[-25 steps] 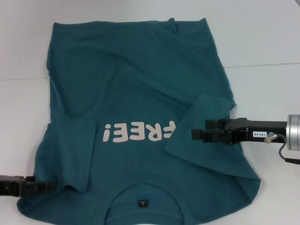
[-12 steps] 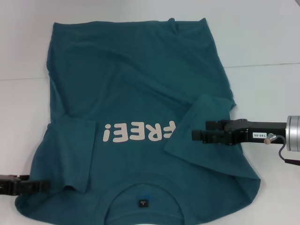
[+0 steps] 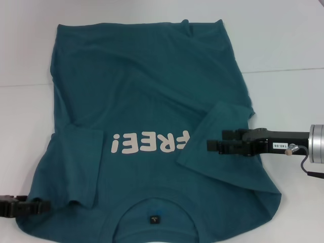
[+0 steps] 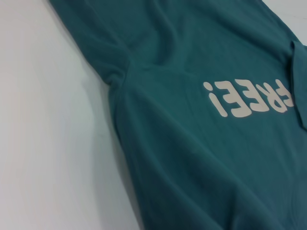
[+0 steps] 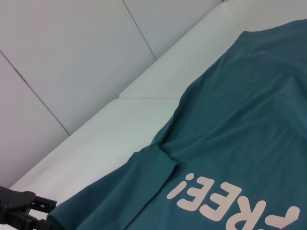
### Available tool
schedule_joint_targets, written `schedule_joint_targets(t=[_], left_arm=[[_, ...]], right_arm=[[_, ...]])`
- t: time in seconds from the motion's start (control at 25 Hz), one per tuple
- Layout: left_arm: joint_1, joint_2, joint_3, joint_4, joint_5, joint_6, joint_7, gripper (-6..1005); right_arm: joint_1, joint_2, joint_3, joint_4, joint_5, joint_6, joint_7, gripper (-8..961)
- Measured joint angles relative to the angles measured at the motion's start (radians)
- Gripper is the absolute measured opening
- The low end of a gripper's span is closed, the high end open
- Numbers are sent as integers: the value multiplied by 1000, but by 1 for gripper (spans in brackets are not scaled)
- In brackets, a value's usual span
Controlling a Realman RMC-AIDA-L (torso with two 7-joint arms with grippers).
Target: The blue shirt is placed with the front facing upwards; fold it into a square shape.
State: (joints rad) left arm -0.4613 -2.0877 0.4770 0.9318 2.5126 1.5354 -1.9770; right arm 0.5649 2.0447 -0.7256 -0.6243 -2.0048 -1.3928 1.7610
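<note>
The blue shirt (image 3: 152,91) lies flat on the white table, front up. Its collar with the dark neck label (image 3: 154,219) is nearest me, and the off-white "FREE!" lettering (image 3: 150,142) reads upside down. Both sleeves are folded inward onto the body. My right gripper (image 3: 208,146) hovers over the folded right sleeve (image 3: 215,136). My left gripper (image 3: 48,206) is low at the near left, at the edge of the shirt's shoulder. In the right wrist view it (image 5: 48,213) shows a gap between its fingers and holds nothing. The left wrist view shows the shirt (image 4: 192,153) and the lettering.
The white table (image 3: 283,55) has bare surface left and right of the shirt, and a seam runs across it. White panels (image 5: 72,57) show beyond the table's left side. The shirt's hem (image 3: 136,25) stops short of the far edge of the view.
My left gripper has drawn back to the left, off the shirt's shoulder to its edge. The right gripper and the shirt have not moved.
</note>
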Motion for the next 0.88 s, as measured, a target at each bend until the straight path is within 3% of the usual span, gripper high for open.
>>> schedule_joint_targets(t=[0.88], left_arm=[[4,8,-17,35,78,52,-24,887]], right_arm=[[3,-6,1,0,3,9,6,914]])
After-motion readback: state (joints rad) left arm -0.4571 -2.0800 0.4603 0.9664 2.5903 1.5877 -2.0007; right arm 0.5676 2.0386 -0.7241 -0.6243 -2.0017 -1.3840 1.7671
